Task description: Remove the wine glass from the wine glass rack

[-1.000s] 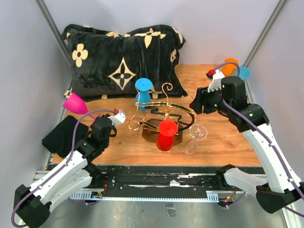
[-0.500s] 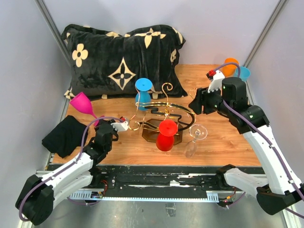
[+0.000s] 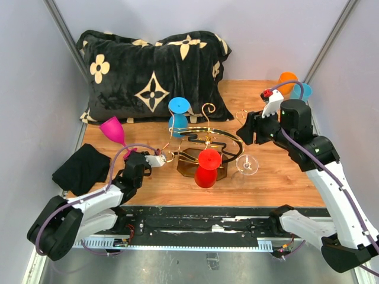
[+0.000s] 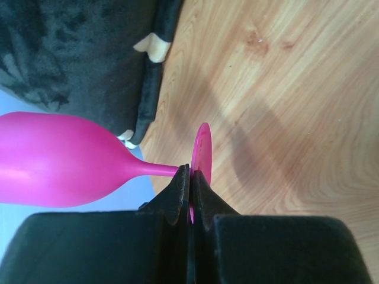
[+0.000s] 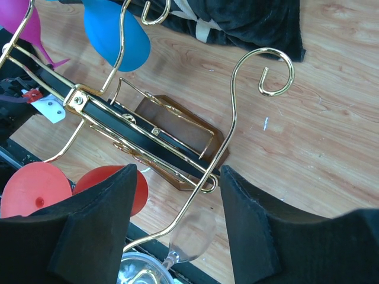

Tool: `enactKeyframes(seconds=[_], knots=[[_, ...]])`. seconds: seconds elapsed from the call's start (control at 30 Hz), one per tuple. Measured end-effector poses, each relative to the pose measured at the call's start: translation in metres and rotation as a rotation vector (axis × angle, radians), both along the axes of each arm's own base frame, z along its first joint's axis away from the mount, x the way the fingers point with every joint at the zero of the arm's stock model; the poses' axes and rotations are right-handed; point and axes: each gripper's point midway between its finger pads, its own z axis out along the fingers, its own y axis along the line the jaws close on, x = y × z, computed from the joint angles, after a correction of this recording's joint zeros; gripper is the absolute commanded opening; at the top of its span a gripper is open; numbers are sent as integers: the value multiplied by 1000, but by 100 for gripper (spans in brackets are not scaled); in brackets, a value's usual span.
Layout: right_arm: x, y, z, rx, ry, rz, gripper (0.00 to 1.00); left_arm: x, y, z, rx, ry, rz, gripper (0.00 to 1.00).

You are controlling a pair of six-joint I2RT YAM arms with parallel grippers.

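Top view: the pink glass (image 3: 112, 129) is held off the rack (image 3: 207, 139), which stands right of the left gripper (image 3: 129, 155). Left wrist: the glass is clamped near its foot. Right wrist: the right gripper (image 5: 177, 174) is spread, rack wire seen between its fingers

Pink glass (image 4: 59, 157) in the left gripper (image 4: 190, 177). By the right gripper (image 5: 177, 177): gold rack (image 5: 98, 109), red glass (image 5: 35, 189), blue glass (image 5: 115, 29) (pillow (image 3: 154, 71): black, cream flowers).

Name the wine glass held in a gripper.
The pink wine glass, pinched at its stem by the left gripper; the blue glass, red glass and clear glass are at the rack, ungripped.
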Motion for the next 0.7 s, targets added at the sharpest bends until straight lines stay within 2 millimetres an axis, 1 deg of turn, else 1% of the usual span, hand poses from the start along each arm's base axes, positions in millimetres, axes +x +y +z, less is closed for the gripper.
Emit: enactKeyframes(seconds=[0.23, 0.33, 0.47, 0.7], knots=[[-3, -1, 2, -1, -12, 2, 60, -3, -1, -25, 16, 46, -20, 1], [-4, -2, 3, -1, -20, 4, 60, 0, 0, -31, 39, 52, -9, 1], [-6, -4, 7, -1, -34, 6, 61, 9, 2, -31, 57, 26, 37, 0], [-6, -4, 7, -5, -37, 7, 61, 36, 3, -28, 15, -39, 200, 0]])
